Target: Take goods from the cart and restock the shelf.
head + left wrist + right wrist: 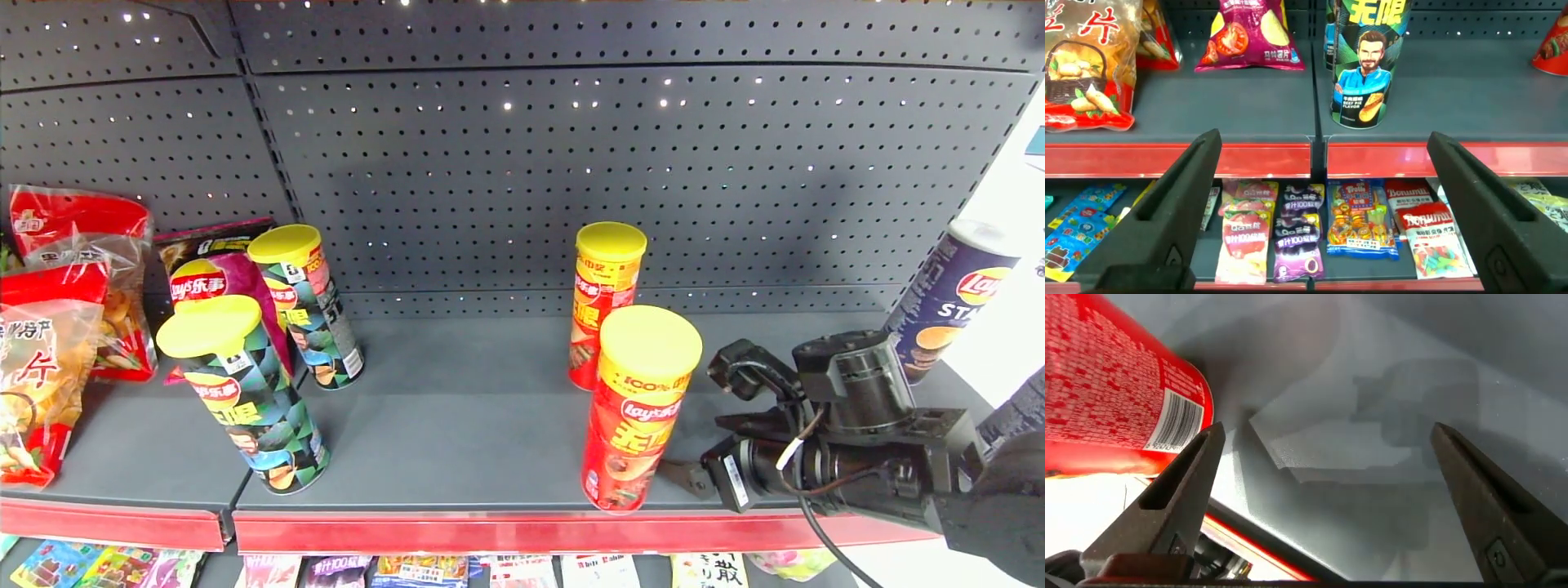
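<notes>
My right gripper (1327,433) hangs spread wide beside the front red can (641,408) (set at the lip of the shelf (457,425), probably for display); left gripper (1324,140) likewise spread, holding nothing.

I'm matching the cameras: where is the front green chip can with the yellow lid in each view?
Head view: front green chip can, left of centre, standing near the front.
Left wrist view: the can is top centre, lid cut off.
Right wrist view: not in it.
Shared landmark: the red shelf lip.
</notes>
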Tool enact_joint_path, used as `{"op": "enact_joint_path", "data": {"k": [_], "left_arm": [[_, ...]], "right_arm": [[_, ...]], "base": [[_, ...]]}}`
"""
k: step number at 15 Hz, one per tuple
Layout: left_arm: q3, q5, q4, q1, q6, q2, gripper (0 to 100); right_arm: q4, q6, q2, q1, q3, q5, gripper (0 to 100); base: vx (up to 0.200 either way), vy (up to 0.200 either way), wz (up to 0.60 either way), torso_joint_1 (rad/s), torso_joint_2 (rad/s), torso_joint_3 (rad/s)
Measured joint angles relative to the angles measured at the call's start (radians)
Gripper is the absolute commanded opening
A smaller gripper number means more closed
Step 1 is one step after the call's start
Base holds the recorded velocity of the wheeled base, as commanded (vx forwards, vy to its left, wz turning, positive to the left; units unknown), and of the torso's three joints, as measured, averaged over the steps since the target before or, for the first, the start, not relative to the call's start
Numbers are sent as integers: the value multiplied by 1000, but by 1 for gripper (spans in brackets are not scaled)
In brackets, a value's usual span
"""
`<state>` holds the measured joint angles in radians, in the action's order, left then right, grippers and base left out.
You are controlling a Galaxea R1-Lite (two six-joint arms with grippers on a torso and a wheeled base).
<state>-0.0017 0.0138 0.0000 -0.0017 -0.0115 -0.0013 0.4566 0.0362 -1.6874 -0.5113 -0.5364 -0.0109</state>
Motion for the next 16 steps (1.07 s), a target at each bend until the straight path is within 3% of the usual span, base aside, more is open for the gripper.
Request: {"op": "enact_joint_path", "data": {"k": [16], "left_arm": [[0,0,0,0,0,0,100]], "right_arm": [[0,-56,6,-111,6,-2,100]], "base": [[0,0,0,0,0,0]]}}
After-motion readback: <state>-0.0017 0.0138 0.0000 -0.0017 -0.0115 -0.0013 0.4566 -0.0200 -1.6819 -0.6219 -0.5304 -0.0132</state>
